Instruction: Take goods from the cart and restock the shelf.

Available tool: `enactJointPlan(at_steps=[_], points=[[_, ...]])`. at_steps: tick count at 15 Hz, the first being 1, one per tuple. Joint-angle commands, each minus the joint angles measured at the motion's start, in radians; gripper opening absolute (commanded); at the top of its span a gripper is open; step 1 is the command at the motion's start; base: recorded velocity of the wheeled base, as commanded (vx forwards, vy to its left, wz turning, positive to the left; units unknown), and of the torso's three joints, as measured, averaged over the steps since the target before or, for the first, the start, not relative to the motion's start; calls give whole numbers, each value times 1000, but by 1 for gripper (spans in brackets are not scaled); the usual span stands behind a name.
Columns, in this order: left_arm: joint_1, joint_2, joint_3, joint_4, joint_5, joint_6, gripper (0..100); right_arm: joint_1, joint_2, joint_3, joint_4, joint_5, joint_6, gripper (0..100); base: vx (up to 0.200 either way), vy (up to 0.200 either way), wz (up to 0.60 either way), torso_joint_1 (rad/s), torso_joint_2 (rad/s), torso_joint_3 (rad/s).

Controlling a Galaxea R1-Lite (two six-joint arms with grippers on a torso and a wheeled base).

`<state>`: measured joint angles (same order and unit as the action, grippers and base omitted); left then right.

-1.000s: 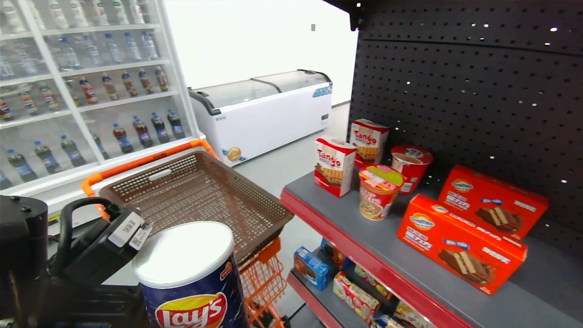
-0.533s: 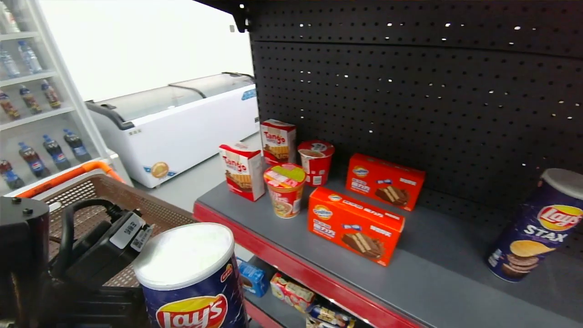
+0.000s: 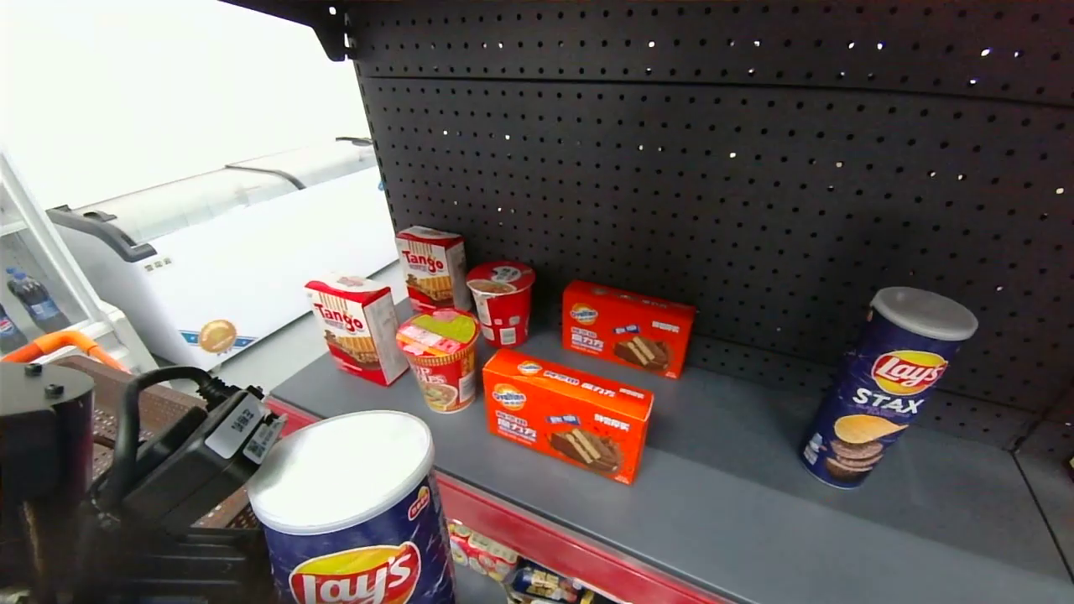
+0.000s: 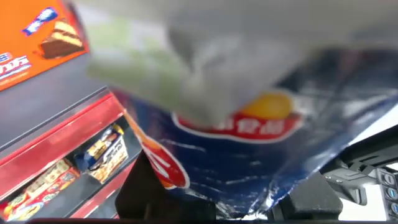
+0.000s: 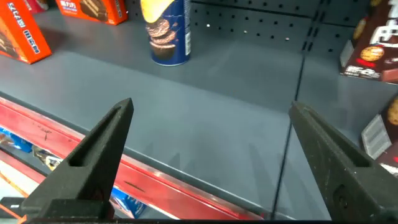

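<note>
Okay, far left: the cart (image 3: 52,345), orange handle just poking in. Next to it the left gripper (image 4: 227,196) is clamped on the held chip can (image 3: 352,512), carried upright in the air, off the shelf's front-left corner and not yet over the deck.

Handling, my read: a light, stiff paperboard tube with a glossy wrap, so probably slippery. The white plastic lid (image 3: 340,466) likely pops off, so grip mid-body, never the cap. Squeeze moderately, the contents are fragile. It's tall and narrow, so tippy on set-down.

On the grey shelf (image 3: 738,503), matte and flat, fronted by the red lip (image 3: 537,524):
- two wafer boxes (image 3: 359,329), upright cardboard
- two noodle cups (image 3: 440,359), tapered with foil tops
- two orange boxes (image 3: 566,415), long and on edge
- second chip can (image 3: 889,390), upright, well apart from the boxes, near the black pegboard (image 3: 671,168)

Bare deck lies between the orange boxes and that can, a plausible drop spot.

The right gripper (image 5: 208,118) has its fingers spread wide and holds nothing, hanging in front of the bare shelf.
</note>
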<state>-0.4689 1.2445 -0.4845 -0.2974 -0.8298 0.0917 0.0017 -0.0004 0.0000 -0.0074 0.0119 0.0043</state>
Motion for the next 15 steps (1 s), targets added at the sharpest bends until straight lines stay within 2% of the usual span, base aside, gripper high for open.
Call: enactJointPlan(at_steps=[1,2,14,15], points=[[1,0,0,0,0,0,0,0,0,0,0,0,0,100,0,0,0,0,0,0],[0,0,0,0,0,0,0,0,0,0,0,0,0,100,0,0,0,0,0,0],[1,0,4,1,0,0,0,0,0,0,0,0,0,100,0,0,-600,4,4,2],[3,0,3,1,0,0,0,0,0,0,0,0,2,100,0,0,0,0,0,0]])
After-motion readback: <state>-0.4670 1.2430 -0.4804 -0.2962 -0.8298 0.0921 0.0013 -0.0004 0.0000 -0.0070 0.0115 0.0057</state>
